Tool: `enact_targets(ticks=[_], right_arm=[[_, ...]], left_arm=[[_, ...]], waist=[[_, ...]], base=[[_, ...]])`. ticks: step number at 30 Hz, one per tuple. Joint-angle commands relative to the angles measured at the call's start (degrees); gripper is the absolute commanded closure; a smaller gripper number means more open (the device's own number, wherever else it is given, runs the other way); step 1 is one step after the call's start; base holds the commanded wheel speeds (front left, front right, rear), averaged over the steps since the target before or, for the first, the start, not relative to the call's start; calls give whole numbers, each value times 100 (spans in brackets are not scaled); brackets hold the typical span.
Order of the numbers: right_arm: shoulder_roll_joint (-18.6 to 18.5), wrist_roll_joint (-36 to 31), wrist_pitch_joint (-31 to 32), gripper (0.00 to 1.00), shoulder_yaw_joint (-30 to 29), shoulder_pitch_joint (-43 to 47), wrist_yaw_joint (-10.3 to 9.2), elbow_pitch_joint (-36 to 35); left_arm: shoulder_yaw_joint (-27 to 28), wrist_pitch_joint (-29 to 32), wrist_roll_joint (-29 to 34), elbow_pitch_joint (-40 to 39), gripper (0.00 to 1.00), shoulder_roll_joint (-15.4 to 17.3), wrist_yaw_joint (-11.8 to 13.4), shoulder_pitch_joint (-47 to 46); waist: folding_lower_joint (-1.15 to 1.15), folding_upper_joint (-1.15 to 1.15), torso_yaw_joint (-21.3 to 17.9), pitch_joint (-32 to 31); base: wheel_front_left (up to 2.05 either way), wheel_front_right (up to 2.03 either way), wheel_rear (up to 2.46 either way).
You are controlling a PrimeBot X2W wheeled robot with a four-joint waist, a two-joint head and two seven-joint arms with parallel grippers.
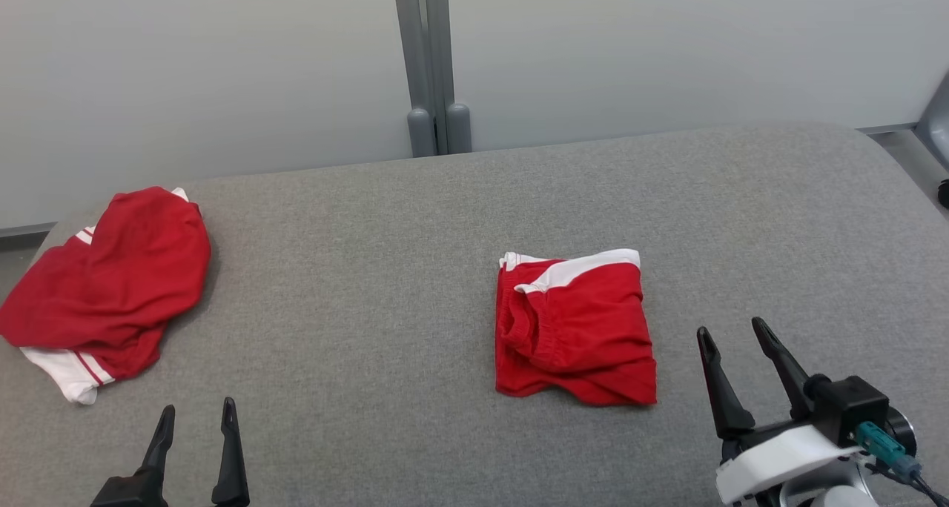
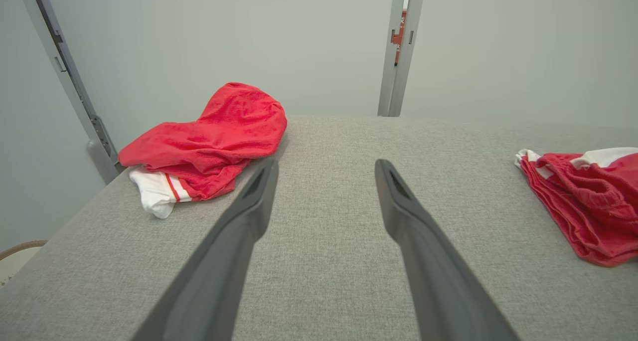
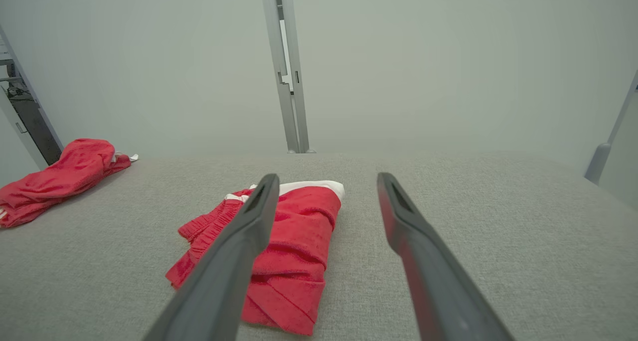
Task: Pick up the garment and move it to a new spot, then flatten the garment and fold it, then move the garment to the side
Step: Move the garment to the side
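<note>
A pale wall [image 1: 222, 62] stands at the back, with a gray post [image 1: 430, 62] in the middle of it. In front is a big gray tabletop [image 1: 371, 307] with a soft, cloth-like top.

At the far left edge of the tabletop lies a red heap [image 1: 111, 285] of clothes with a bit of white poking out. It is all bunched up.

Near the middle, a little to the right, lie the red shorts [image 1: 574, 329]. They have a white band along the far edge. They look folded into a neat square, so I think the folding is done and the job left is to move them to the side.

The right pincer [image 1: 732, 327] is just beside the shorts, to their right, not touching. It is wide open and holds nothing. The left pincer [image 1: 197, 408] is low at the near edge, well apart from both red things. It is wide open and empty too.

The shorts are light, soft and floppy. They bend and can come undone if lifted by one corner. A good place to grab is the thick folded edge, pinching all the layers at once. Using both pincers, one on each side, should keep the square neat.
</note>
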Motion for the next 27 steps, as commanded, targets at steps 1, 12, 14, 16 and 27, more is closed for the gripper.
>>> enact_targets(ticks=[1, 12, 14, 16, 27], right_arm=[[-42, -52, -16, 0, 63, -195, -1, 65], [-188, -90, -14, 0, 596, -1803, -2, 1753], [-171, -50, -13, 0, 578, -1987, -2, 2189], [-169, -36, -10, 0, 545, -2186, -2, 2588], [-79, 306, -14, 0, 294, -2856, -2, 4331]], left_arm=[[-23, 0, -20, 1, 0, 13, -17, -27], [-319, 0, 10, 92, 0, 14, -24, -239], [-378, 0, 7, 113, 0, 15, -23, -279], [-422, 0, 15, 124, 0, 14, -25, -329], [-574, 0, -19, 153, 0, 14, -32, -686]], waist=[[0, 0, 33, 39], [0, 0, 489, 384], [0, 0, 598, 447], [0, 0, 699, 561], [0, 0, 1025, 1158]], base=[[0, 0, 0], [0, 0, 0], [0, 0, 0], [0, 0, 0], [0, 0, 0]])
